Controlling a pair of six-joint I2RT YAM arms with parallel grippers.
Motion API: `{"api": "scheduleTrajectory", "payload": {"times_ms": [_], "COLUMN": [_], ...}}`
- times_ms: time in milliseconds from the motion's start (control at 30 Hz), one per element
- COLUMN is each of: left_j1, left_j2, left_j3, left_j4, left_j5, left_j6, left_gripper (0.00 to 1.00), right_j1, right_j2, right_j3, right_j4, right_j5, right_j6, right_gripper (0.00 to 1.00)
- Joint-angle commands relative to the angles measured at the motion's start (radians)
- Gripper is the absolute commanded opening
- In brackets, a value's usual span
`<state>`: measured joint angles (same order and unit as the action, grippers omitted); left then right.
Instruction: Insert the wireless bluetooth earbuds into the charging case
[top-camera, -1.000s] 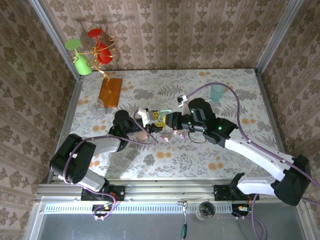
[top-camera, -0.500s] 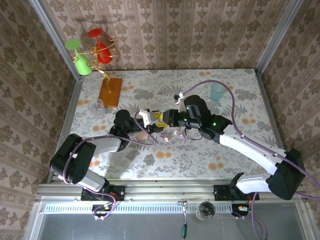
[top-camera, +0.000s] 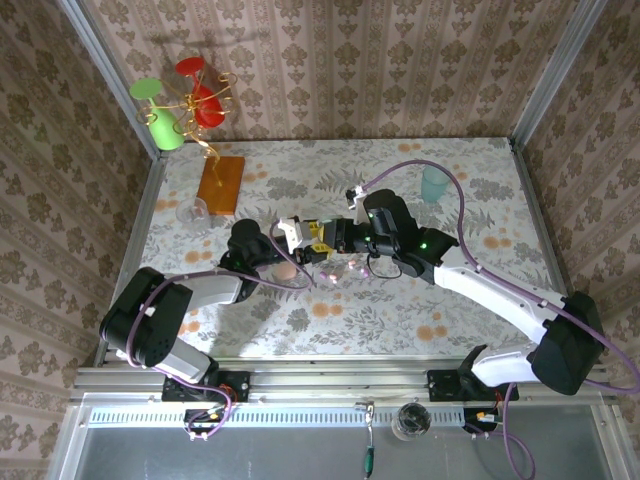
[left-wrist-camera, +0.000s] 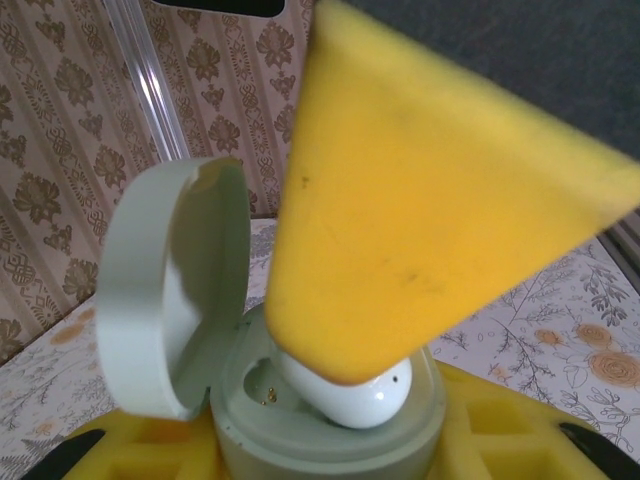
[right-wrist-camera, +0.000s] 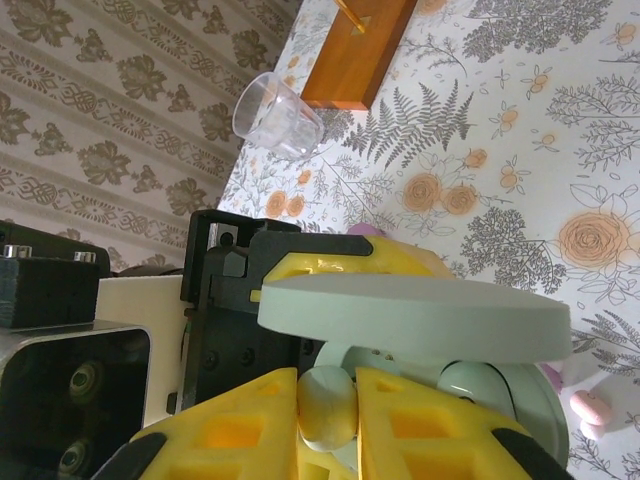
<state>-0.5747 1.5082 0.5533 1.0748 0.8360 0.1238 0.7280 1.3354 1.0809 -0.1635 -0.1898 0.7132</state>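
Observation:
My left gripper (left-wrist-camera: 330, 445) (top-camera: 298, 236) is shut on a mint charging case (left-wrist-camera: 330, 440), gripped at its base, with its lid (left-wrist-camera: 170, 300) swung open to the left. A whitish-mint earbud (left-wrist-camera: 360, 400) sits partly in the case's right well, under a yellow finger (left-wrist-camera: 420, 200) of the right gripper. The left well, with its gold contacts (left-wrist-camera: 266, 392), is bare. In the right wrist view my right gripper (right-wrist-camera: 328, 412) (top-camera: 336, 246) is shut on that earbud (right-wrist-camera: 328, 405), just under the open lid (right-wrist-camera: 410, 318).
Small pink buds (top-camera: 357, 268) (right-wrist-camera: 590, 405) and a pink case (top-camera: 285, 270) lie on the floral table below the grippers. A clear glass (top-camera: 193, 212) and a wooden block (top-camera: 221, 184) are at the back left, a teal cup (top-camera: 436, 185) at the back right.
The right arm has moved left and brought its gripper with the earbud up against the case in the left gripper. The left arm has stayed still.

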Motion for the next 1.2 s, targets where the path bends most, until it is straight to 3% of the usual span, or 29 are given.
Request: {"api": "scheduleTrajectory", "payload": {"times_ms": [0, 167, 433, 633, 900, 1167], "left_j1": [-0.002, 0.001, 0.023, 0.052, 0.045, 0.044], "left_j2": [-0.007, -0.007, -0.004, -0.033, -0.132, -0.187], "left_j3": [0.035, 0.036, 0.03, 0.005, 0.025, 0.007], "left_j4": [0.03, 0.023, 0.018, -0.056, -0.346, -0.341], "left_j5": [0.011, 0.012, 0.03, 0.041, 0.024, 0.023], "left_j6": [-0.027, -0.032, -0.042, 0.012, 0.171, 0.147], "left_gripper": [0.26, 0.26, 0.26, 0.26, 0.26, 0.26], "right_j1": [-0.003, -0.005, -0.004, -0.014, -0.048, -0.059], "right_j2": [0.004, -0.024, -0.101, -0.158, 0.01, 0.169], "right_j3": [0.028, 0.028, 0.01, 0.032, 0.221, 0.324], "right_j4": [-0.076, -0.1, -0.068, -0.092, -0.23, -0.322], "right_j5": [0.065, 0.087, 0.017, 0.01, -0.002, -0.063], "right_j6": [0.006, -0.013, -0.069, -0.123, -0.139, -0.144], "right_gripper": [0.26, 0.3, 0.38, 0.39, 0.33, 0.3]}}
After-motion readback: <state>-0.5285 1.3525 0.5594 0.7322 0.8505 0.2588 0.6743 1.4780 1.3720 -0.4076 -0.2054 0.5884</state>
